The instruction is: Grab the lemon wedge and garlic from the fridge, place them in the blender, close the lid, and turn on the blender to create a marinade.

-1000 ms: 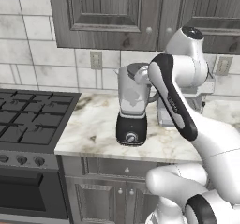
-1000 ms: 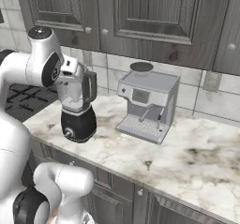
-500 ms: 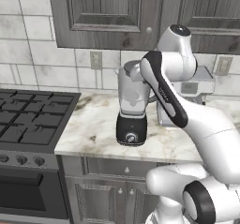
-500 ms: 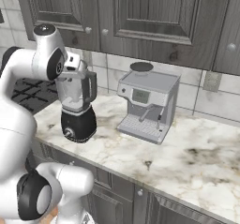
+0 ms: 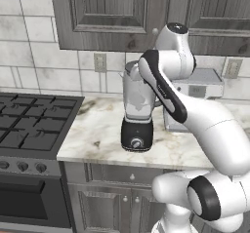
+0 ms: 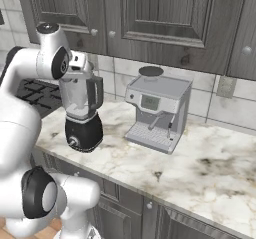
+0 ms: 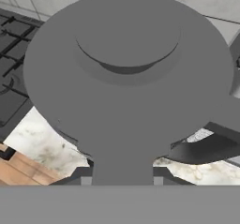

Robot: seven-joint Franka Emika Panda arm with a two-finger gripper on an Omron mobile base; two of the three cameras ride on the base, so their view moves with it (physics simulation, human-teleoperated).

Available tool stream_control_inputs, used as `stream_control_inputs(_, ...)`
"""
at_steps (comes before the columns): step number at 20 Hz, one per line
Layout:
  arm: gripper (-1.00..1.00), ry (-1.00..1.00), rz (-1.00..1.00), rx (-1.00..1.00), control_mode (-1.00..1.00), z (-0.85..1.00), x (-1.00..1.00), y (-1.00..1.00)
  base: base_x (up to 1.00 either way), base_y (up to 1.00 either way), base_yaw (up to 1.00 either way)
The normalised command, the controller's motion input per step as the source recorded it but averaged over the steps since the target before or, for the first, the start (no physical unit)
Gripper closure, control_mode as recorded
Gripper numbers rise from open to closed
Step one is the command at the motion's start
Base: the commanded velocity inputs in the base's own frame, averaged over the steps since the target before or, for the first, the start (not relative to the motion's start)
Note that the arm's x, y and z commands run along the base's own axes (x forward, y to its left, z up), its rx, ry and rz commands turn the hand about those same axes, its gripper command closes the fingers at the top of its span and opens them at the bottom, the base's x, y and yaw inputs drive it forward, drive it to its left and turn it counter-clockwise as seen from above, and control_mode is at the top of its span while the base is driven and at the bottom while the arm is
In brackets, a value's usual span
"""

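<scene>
The blender [image 5: 137, 111] stands on the marble counter, black base with a silver knob, and its clear jar [image 6: 80, 95] has the handle turned toward the coffee machine. My gripper [image 6: 79, 64] hangs right at the jar's top, shut on the lid. The lid [image 7: 126, 78] is a round dark grey disc with a raised centre knob, very close in the hand view and covering my fingertips. It sits level over the jar's mouth [image 5: 131, 67]; I cannot tell whether it is seated. The jar's handle [image 7: 211, 145] pokes out beneath it. The lemon wedge and garlic are hidden. The fridge is out of view.
A boxy silver coffee machine [image 6: 157, 114] stands on the counter just right of the blender. A black gas stove [image 5: 29, 125] lies to the left. Dark wall cabinets [image 5: 112, 12] hang low above the jar. Open marble counter [image 6: 210, 168] stretches to the right.
My arm has shifted slightly, edging the hand and lid a little further over the jar's top. The blender has stayed put.
</scene>
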Motion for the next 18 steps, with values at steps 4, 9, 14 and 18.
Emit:
stream_control_inputs(4, 1.0, -0.05, 0.01, 0.0, -1.0, -0.01, 0.23, 0.0, 0.0, 0.0, 0.0)
stream_control_inputs(9, 1.0, -0.05, 0.07, 0.0, -1.0, -0.1, 0.21, 0.0, 0.0, 0.0, 0.0)
stream_control_inputs(14, 1.0, -0.03, 0.13, 0.0, -1.0, -0.11, 0.17, -0.07, 0.0, 0.0, 0.0)
stream_control_inputs(18, 1.0, 0.0, 0.19, 0.0, -1.0, -0.11, 0.0, -0.24, 0.0, 0.0, 0.0)
